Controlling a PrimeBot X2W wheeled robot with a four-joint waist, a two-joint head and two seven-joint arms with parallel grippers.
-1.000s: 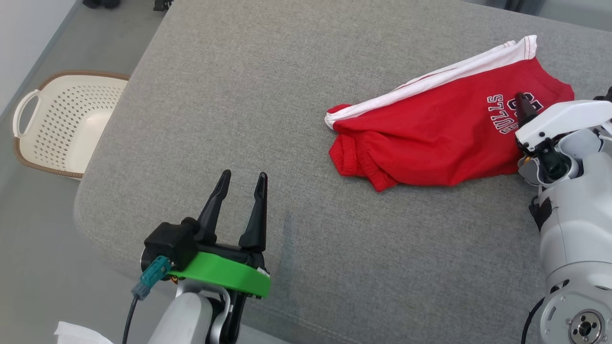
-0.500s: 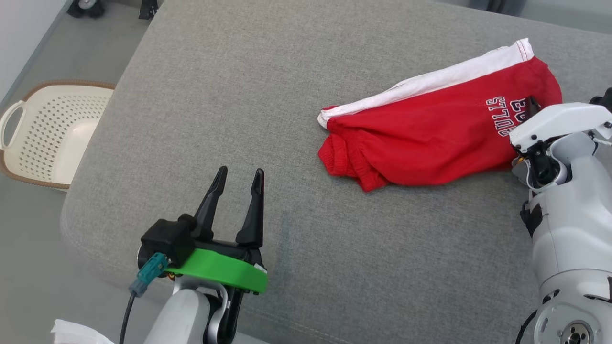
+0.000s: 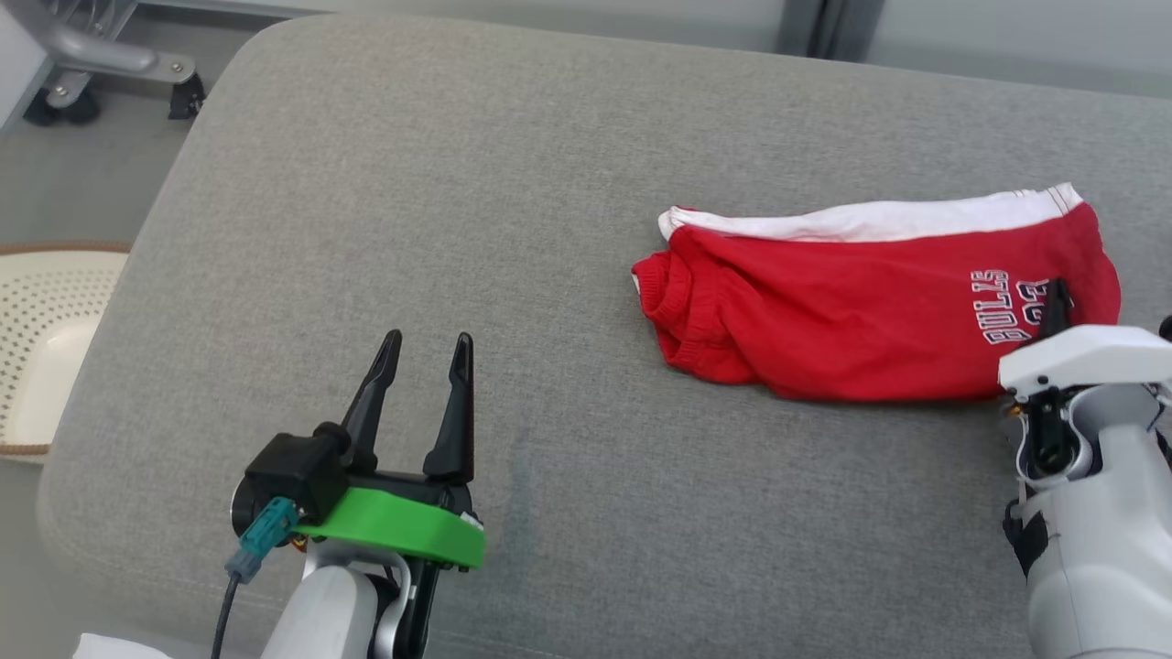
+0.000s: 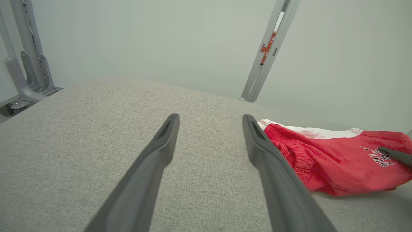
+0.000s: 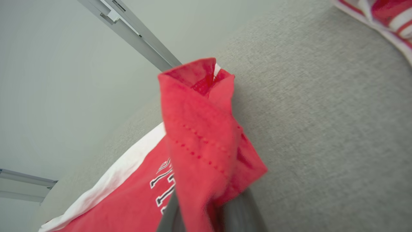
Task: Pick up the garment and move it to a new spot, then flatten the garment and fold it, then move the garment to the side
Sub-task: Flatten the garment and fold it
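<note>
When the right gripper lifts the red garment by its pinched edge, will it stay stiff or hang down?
Probably floppy: the red garment lies in soft folds on the cushion, its edge crumpled in the right gripper. Likely light, being thin cloth. The rest should trail.

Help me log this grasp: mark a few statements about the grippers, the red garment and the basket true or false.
1. The right gripper is shut on the red garment. True.
2. The left gripper is shut. False: its jaws stand open, holding nothing.
3. The garment has a white band along one edge. True.
4. The basket sits on the grey cushion. False: it stands on the floor beside the cushion.
</note>
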